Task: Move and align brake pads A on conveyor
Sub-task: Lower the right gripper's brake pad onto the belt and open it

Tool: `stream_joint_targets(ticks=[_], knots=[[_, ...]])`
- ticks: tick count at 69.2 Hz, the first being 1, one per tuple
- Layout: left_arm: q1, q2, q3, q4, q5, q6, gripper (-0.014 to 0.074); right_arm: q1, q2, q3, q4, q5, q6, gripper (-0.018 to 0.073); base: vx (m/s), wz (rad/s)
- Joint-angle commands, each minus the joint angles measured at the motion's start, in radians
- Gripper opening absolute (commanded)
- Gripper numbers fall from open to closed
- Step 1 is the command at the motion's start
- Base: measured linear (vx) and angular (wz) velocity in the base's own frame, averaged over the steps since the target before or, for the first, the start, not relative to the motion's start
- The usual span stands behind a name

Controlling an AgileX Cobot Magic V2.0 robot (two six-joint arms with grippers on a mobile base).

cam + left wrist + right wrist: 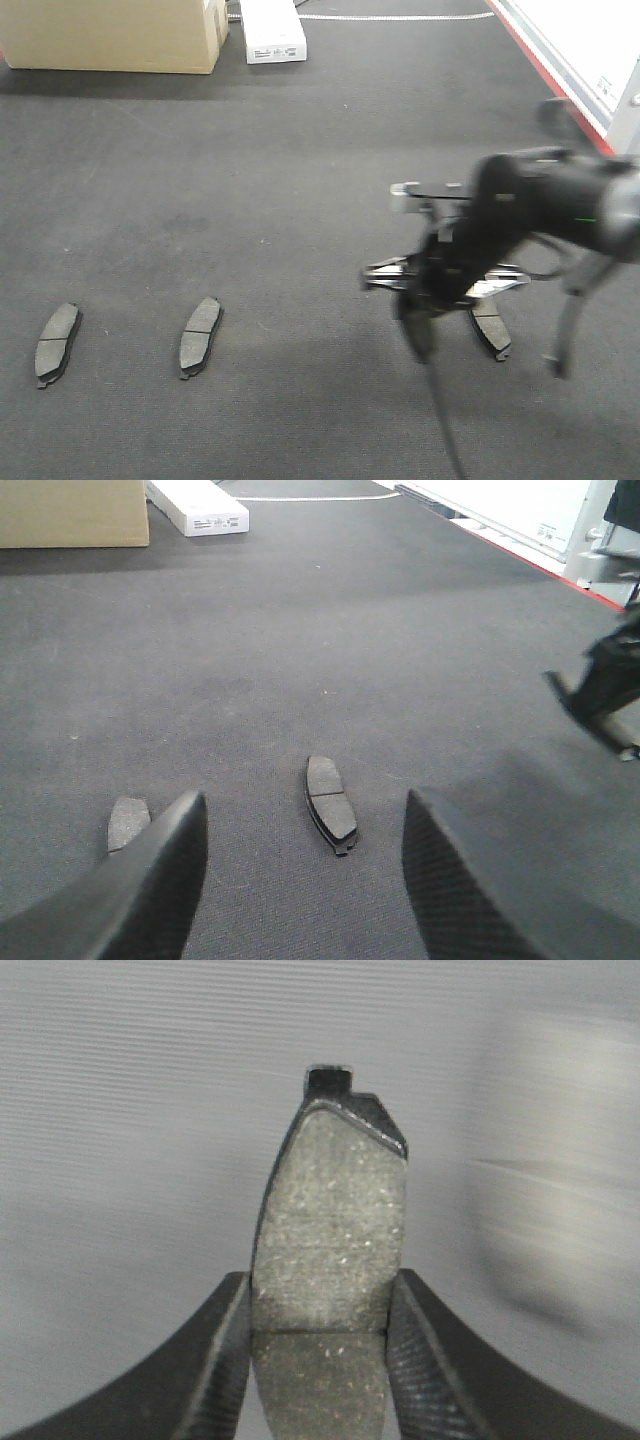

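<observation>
Two brake pads lie on the dark conveyor belt point(300, 180) at front left, one at the far left point(58, 343) and one beside it point(201, 336). A third pad point(490, 325) lies at the right, just behind my right arm. My right gripper point(320, 1290) is shut on a fourth pad point(330, 1210), friction face up, its centre groove between the fingers. In the front view this gripper point(418, 320) is blurred above the belt. My left gripper point(305, 880) is open and empty, well above the belt. Another pad point(128, 820) peeks out behind its left finger.
A cardboard box point(110, 35) and a white box point(272, 30) stand at the belt's far left. A red strip point(545, 60) runs along the belt's right edge, with a white surface beyond it. My right arm point(605, 685) shows at the right of the left wrist view.
</observation>
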Motion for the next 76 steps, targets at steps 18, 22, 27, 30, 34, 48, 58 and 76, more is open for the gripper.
stream_joint_targets(ticks=[18,22,27,30,34,48,58,76], knots=[[-0.005,0.014,-0.022,0.009,-0.064,-0.001,0.0423,0.044,0.173,-0.224,-0.003,0.081,0.088,0.0181,0.00,0.00],[-0.005,0.014,-0.022,0.009,-0.064,-0.001,0.0423,0.044,0.189,-0.232,-0.004,0.077,0.092,0.0239,0.00,0.00],[-0.005,0.014,-0.022,0.009,-0.064,-0.001,0.0423,0.044,0.203,-0.233,-0.010,0.067,0.107,0.0329,0.00,0.00],[-0.005,0.014,-0.022,0.009,-0.064,-0.001,0.0423,0.043,0.205,-0.233,-0.013,0.060,0.123,0.0377,0.00,0.00],[-0.005,0.014,-0.022,0.009,-0.065,-0.001,0.0423,0.042,0.206,-0.233,-0.021,0.051,0.143,0.0433,0.00,0.00],[-0.005,0.014,-0.022,0.009,-0.065,-0.001,0.0423,0.033,0.155,-0.232,-0.032,0.065,0.125,0.0505,0.00,0.00],[-0.005,0.014,-0.022,0.009,-0.065,-0.001,0.0423,-0.014,0.080,-0.231,-0.032,0.125,0.051,0.0505,0.00,0.00],[-0.005,0.014,-0.022,0.009,-0.065,-0.001,0.0423,-0.184,-0.169,-0.057,-0.030,0.049,-0.097,0.0505,0.00,0.00]])
